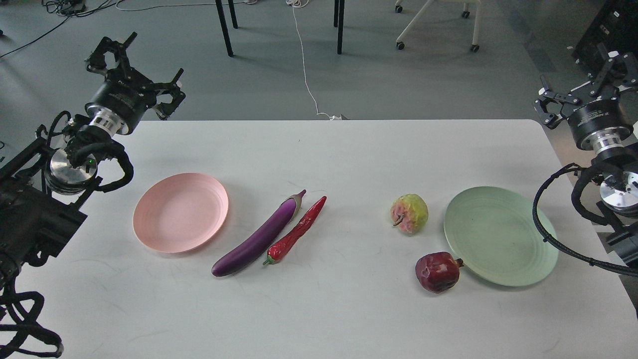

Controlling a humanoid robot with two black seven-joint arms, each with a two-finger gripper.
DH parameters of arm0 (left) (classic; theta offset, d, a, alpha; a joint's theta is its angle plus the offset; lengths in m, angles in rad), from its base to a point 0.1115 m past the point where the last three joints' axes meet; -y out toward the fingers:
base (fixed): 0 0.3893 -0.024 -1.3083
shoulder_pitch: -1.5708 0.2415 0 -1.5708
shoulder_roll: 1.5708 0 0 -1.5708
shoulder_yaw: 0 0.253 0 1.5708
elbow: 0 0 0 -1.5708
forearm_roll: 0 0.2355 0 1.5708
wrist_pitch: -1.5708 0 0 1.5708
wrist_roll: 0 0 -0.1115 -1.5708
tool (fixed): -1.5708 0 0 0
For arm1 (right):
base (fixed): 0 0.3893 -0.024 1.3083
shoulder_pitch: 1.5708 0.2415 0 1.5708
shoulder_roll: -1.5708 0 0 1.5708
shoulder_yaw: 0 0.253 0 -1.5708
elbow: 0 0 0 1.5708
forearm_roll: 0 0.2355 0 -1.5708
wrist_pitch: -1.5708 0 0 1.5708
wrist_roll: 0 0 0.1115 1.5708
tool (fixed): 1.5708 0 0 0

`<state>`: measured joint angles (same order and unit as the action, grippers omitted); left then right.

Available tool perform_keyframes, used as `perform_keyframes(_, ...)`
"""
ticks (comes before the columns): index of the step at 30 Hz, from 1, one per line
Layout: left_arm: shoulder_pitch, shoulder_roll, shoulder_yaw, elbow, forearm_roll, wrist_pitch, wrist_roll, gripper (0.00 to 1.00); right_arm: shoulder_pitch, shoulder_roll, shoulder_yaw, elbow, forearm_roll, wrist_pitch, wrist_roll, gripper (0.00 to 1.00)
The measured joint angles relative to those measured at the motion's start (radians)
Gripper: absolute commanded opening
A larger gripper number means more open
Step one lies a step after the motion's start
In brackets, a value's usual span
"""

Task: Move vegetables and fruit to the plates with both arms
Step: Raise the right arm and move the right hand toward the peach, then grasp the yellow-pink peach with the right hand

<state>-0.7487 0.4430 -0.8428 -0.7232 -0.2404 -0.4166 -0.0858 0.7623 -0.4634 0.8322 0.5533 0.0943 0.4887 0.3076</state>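
Left gripper (133,70): raised beyond the far-left table corner, fingers spread apart, holding nothing.

Pink plate (180,212): bare, on the left part of the white table (319,309), nearer than the left gripper and slightly to its right.

Eggplant (259,236): just right of the pink plate. Its long axis runs diagonally from near-left to far-right, with the stem cap at the far end. The chili pepper (297,231) lies parallel along its right side, very close; contact cannot be confirmed. Both lie right of and nearer than the left gripper, which is the closer arm. A grasp across the eggplant's axis is likely to be required.

Bumpy fruit (409,213) and pomegranate (438,271): just left of the bare green plate (501,235), the pomegranate at its near-left rim.

Right gripper (583,87): raised past the far-right edge, fingers apart, empty. Both fruits lie left of and nearer than it.

No item is plated yet.
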Motion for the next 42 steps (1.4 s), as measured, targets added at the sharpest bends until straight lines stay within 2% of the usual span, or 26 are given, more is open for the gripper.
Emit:
perform_keyframes(4, 0.0, 0.002, -0.003, 0.004, -0.001, -0.002, -0.021, 0.98, 0.133, -0.021, -0.146, -0.001, -0.016, 0.0, -0.002, 0.99)
perform_keyframes(8, -0.013, -0.001, 0.002, 0.051, 0.0, -0.005, -0.093, 0.98, 0.275, -0.04, -0.315, -0.004, -0.043, 0.0, -0.002, 0.99)
perform_keyframes(11, -0.024, -0.005, 0.006, 0.07, 0.004, -0.005, -0.112, 0.98, 0.386, -0.033, -0.469, -0.003, -0.074, 0.0, -0.001, 0.99)
perform_keyframes(18, -0.031, -0.007, 0.015, 0.07, 0.007, -0.005, -0.116, 0.98, 0.587, 0.056, -0.826, 0.081, -0.219, 0.0, 0.002, 0.99)
perform_keyframes(26, -0.032, -0.002, 0.015, 0.065, 0.01, -0.007, -0.12, 0.98, 0.745, 0.137, -1.165, 0.214, -0.599, 0.0, 0.005, 0.97)
perform_keyframes(36, -0.031, 0.023, 0.012, 0.066, 0.01, -0.007, -0.12, 0.98, 0.786, 0.246, -1.499, 0.323, -1.039, 0.0, 0.021, 0.95)
perform_keyframes(42, -0.029, 0.033, 0.015, 0.066, 0.01, -0.018, -0.12, 0.98, 0.759, 0.272, -1.64, 0.33, -1.145, -0.027, 0.051, 0.91)
